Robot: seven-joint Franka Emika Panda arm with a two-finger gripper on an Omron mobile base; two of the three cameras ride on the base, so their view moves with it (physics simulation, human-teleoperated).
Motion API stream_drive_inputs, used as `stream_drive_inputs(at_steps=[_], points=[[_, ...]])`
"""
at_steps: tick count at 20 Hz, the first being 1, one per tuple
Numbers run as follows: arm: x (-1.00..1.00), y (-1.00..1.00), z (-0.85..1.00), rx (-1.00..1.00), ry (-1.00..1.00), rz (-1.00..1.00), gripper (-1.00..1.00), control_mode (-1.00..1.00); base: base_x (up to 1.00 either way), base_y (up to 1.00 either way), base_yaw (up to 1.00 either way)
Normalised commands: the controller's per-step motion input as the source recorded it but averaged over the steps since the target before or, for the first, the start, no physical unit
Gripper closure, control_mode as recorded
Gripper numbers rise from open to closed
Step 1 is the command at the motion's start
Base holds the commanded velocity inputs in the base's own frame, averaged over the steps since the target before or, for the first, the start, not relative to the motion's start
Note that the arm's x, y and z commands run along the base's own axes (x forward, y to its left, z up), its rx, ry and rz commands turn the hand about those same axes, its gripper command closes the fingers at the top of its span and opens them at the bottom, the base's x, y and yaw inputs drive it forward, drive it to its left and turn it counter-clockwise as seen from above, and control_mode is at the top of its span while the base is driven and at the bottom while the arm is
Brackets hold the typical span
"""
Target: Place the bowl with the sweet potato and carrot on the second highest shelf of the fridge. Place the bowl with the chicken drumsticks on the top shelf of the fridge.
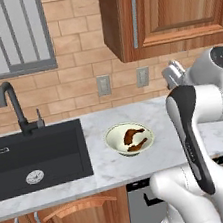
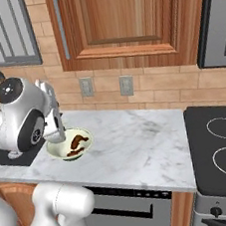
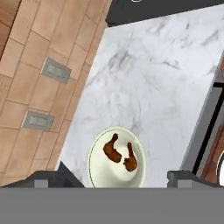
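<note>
The claw (image 3: 114,177) hangs closest to the eye, its two dark fingertips (image 3: 65,175) spread wide with nothing between them, poised above the marble tabletop (image 2: 133,142). Directly below it, slightly toward the brick wall (image 3: 39,87), sits the pale bowl (image 3: 116,157) holding two brown chicken drumsticks (image 3: 119,154); claw and bowl are apart, no contact yet. Beyond the bowl on one side lies the dark sink (image 1: 36,155), on the other the stove (image 2: 222,151).

My worry is the rim grasp. The bowl is wide and shallow, so if the claw comes down centred it would press into the drumsticks rather than catch an edge. A pinch on the thin rim could also tip the bowl as it lifts, spilling the meat, or slide it across the smooth marble.
</note>
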Motion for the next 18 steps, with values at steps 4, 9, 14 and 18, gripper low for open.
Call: stream_drive_inputs(at_steps=[4,9,14,18], points=[[0.28,-0.02,-0.83,0.09,0.52,0.31,-1.00,-1.00,0.00,0.00,0.00],[0.67,0.00,-0.84,0.02,0.58,0.22,-1.00,-1.00,0.00,0.00,0.00],[0.08,0.02,-0.33,0.02,0.16,0.09,-1.00,-1.00,0.00,0.00,0.00],[0.00,0.03,-0.71,0.00,0.00,0.01,-1.00,-1.00,0.00,0.00,0.00]])
